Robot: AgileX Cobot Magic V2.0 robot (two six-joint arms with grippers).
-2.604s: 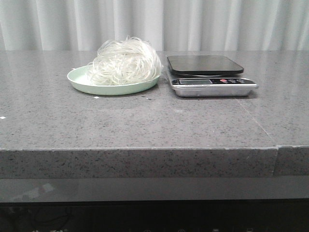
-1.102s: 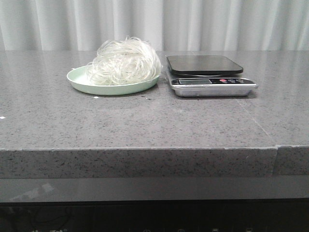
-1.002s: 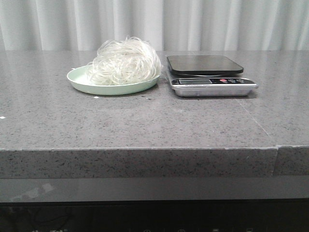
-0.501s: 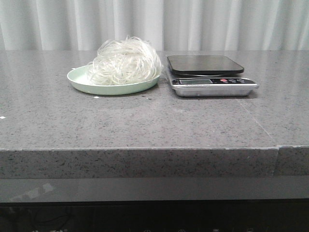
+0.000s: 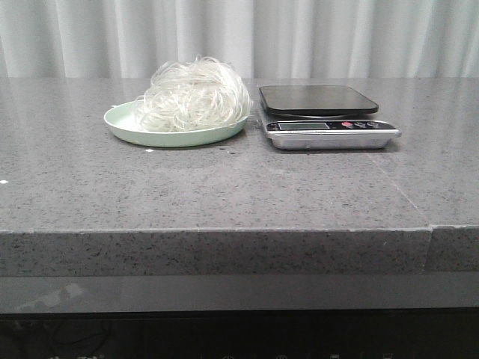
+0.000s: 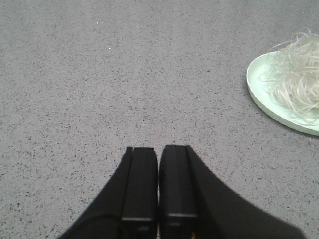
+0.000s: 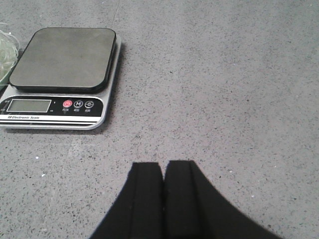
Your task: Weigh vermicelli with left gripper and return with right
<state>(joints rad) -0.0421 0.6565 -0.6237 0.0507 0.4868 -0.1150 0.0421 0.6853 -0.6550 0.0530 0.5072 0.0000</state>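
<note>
The vermicelli (image 5: pixel 193 96), a fluffy mound of white curly strands, lies on a pale green plate (image 5: pixel 123 126) at the table's back left of centre. Both also show in the left wrist view: vermicelli (image 6: pixel 296 82), plate (image 6: pixel 259 84). A kitchen scale (image 5: pixel 318 101) with a black platform and silver front stands just right of the plate; it also shows in the right wrist view (image 7: pixel 62 57). My left gripper (image 6: pixel 159 149) is shut and empty, above bare table, apart from the plate. My right gripper (image 7: pixel 164 165) is shut and empty, near the scale. Neither gripper shows in the front view.
The grey speckled stone table (image 5: pixel 224 187) has its front edge near the camera. A white curtain (image 5: pixel 299 37) hangs behind the table. The scale's display and buttons (image 7: pixel 50 105) face the front.
</note>
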